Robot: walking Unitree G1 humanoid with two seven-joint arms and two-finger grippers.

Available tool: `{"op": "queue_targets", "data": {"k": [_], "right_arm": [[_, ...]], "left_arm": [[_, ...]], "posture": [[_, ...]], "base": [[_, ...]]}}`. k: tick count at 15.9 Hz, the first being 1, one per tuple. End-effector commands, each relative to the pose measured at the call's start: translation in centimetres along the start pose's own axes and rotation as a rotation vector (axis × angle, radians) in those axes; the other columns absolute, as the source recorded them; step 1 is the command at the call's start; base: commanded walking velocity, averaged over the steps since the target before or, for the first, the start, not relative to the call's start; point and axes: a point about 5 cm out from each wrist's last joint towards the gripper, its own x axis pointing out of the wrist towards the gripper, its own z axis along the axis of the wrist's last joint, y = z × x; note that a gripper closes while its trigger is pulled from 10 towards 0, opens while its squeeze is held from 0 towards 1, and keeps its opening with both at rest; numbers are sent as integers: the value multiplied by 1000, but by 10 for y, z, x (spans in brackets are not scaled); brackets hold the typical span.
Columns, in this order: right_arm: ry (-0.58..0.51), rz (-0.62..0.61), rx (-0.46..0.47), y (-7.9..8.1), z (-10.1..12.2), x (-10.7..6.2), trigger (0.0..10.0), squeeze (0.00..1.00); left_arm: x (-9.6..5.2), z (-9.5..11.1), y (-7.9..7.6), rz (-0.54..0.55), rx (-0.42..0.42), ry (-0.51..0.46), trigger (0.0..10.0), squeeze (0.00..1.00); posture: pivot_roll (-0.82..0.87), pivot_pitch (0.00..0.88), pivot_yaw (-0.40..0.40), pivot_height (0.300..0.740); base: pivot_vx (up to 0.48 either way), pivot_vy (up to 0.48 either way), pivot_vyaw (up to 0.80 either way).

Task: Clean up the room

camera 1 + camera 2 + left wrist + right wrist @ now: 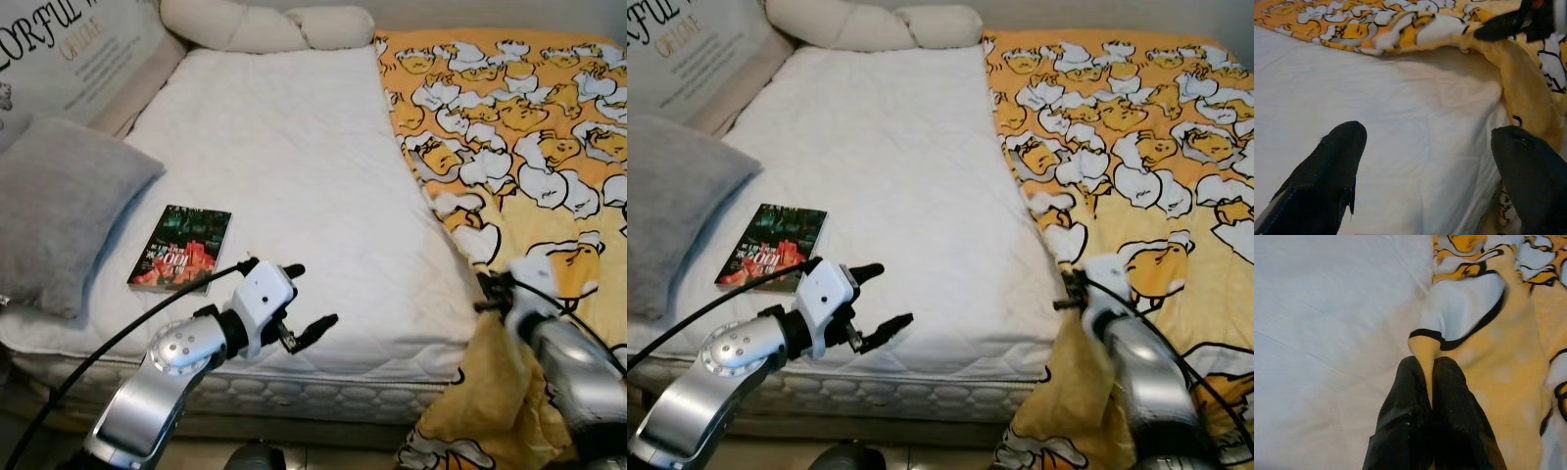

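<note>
Left eye view: white mattress [294,176] half covered by a yellow duck-print blanket [509,127] lying over its right side and hanging off the near corner. A book [181,248] lies near the left edge, beside a grey pillow [59,211]. Left gripper [309,299] hovers over the near mattress edge, fingers spread. Right gripper [487,294] is at the blanket's edge.

Left wrist view: two black fingertips [1332,166] wide apart over the white sheet, nothing between them.

Right wrist view: right gripper's fingers [1405,421] pinched together on a fold of the blanket's edge.
</note>
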Motion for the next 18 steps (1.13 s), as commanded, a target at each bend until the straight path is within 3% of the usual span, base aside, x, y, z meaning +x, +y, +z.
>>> {"op": "queue_targets", "data": {"k": [1, 5, 7, 9, 10, 11, 12, 13, 15, 16, 17, 18], "right_arm": [[-78, 44, 63, -3, 21, -8, 0, 0], [-166, 120, 225, -11, 37, -36, 0, 0], [-94, 99, 204, -14, 27, -40, 0, 0], [122, 122, 110, 2, -8, -35, 0, 0], [144, 126, 98, 4, -12, -35, 0, 0], [214, 122, 76, 11, -28, -29, 1647, 0], [250, 114, 68, 17, -39, -22, 4392, 0], [264, 83, 74, 24, -46, -13, 10000, 0], [238, 80, 109, 33, -48, -1, 10000, 0], [196, 107, 155, 47, -44, 12, 10000, 431], [158, 146, 179, 58, -39, 19, 10000, 1000], [145, 165, 188, 62, -36, 22, 10000, 1000]], "left_arm": [[-1, 4, -2, -8, 17, -4, 10000, 0], [1, 3, -6, -26, 18, -3, 10000, 0], [2, 4, -6, -31, 20, -1, 10000, 0], [4, 3, -6, -46, 25, 3, 10000, 0], [4, 3, -6, -47, 25, 4, 10000, 0], [5, 3, -6, -51, 26, 6, 10000, 0], [6, 3, -6, -54, 26, 8, 10000, 0], [7, 3, -6, -55, 27, 10, 10000, 0], [7, 2, -5, -52, 31, 14, 10000, 0], [7, 2, -2, -45, 41, 18, 10000, 0], [7, 3, 2, -27, 50, 19, 10000, 0], [7, 4, 4, -22, 54, 19, 10000, 0]], "posture": [[39, 11, 47, 740], [26, 10, 58, 740], [21, 10, 66, 740], [17, 12, 76, 740], [17, 12, 76, 740], [23, 14, 81, 740], [27, 15, 85, 740], [29, 15, 86, 740], [43, 14, 85, 740], [51, 9, 82, 740], [54, 5, 79, 740], [54, 1, 78, 740]], "base": [[0, 0, 0], [0, 0, 0], [0, 0, 0], [0, 0, 0], [0, 0, 0], [0, 0, 0], [0, 0, 0], [0, 0, 0], [0, 0, 0], [0, 0, 0], [0, 0, 0], [0, 0, 0]]}}
